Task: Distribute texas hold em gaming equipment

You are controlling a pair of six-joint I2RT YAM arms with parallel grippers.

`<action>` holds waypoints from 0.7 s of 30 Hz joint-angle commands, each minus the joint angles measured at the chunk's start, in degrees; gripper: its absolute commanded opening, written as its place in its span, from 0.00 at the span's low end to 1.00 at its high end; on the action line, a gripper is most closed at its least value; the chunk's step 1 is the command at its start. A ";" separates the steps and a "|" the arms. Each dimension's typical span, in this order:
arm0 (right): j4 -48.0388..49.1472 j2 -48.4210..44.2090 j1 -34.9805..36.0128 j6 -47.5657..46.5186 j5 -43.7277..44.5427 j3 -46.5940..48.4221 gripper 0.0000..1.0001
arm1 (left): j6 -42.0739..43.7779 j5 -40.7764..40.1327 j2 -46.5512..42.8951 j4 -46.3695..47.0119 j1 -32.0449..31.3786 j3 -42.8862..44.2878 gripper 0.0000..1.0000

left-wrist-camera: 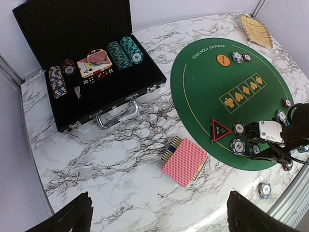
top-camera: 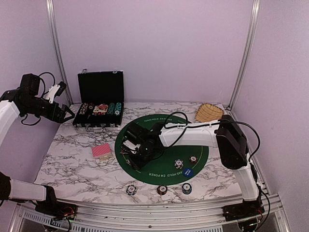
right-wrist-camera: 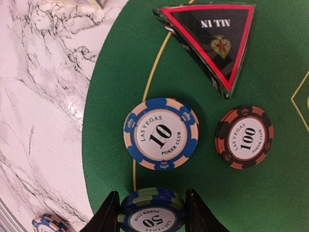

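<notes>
My right gripper (right-wrist-camera: 152, 212) hovers low over the left rim of the green poker mat (top-camera: 164, 145), shut on a small stack of blue-green 50 chips (right-wrist-camera: 152, 215), with one finger on each side of it. Just ahead of it on the mat lie a blue 10 chip (right-wrist-camera: 161, 134), a red-black 100 chip (right-wrist-camera: 244, 137) and the red-black triangle marker (right-wrist-camera: 217, 38). A stack of red-backed cards (top-camera: 102, 151) rests on the marble left of the mat. My left gripper (top-camera: 65, 114) is open and empty, raised high at the far left.
The open black chip case (top-camera: 100, 104) stands at the back left, the wicker basket (top-camera: 208, 112) at the back right. A blue button (top-camera: 188, 171) and chips (top-camera: 179, 164) lie on the mat's near right. Three chips (top-camera: 162, 189) sit along the front edge.
</notes>
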 commanded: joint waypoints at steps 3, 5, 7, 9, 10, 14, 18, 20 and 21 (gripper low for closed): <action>0.95 1.14 -0.60 -1.38 0.73 -1.08 0.36 | 0.14 0.26 -1.27 -1.15 -0.28 0.46 0.99; 0.94 1.26 -0.72 -1.61 0.70 -1.43 0.38 | 0.07 0.43 -1.16 -1.14 -0.26 0.64 0.99; 0.97 1.51 -0.74 -1.61 0.75 -1.60 0.43 | -0.02 0.48 -1.08 -1.14 -0.24 0.66 0.99; 0.95 1.61 -0.74 -1.75 0.70 -1.55 0.49 | -0.14 0.50 -0.98 -1.14 -0.23 0.74 0.99; 1.00 1.61 -0.76 -1.78 0.80 -1.57 0.53 | -0.16 0.41 -0.98 -1.14 -0.26 0.82 0.99; 0.78 0.89 -0.74 -1.92 1.10 -1.26 0.60 | -0.16 0.11 -0.89 -1.14 -0.26 0.97 0.99; -0.51 -1.54 -0.98 -1.93 1.99 -1.41 0.60 | -0.10 0.31 -0.82 -1.14 -0.27 0.97 0.99; -1.24 -3.55 -1.08 -1.98 4.24 -1.82 0.60 | -0.14 0.53 -0.74 -1.14 -0.24 0.86 0.99; -1.64 -4.64 -1.09 -1.92 4.75 -2.05 0.60 | -0.15 0.55 -0.66 -1.14 -0.26 0.82 0.99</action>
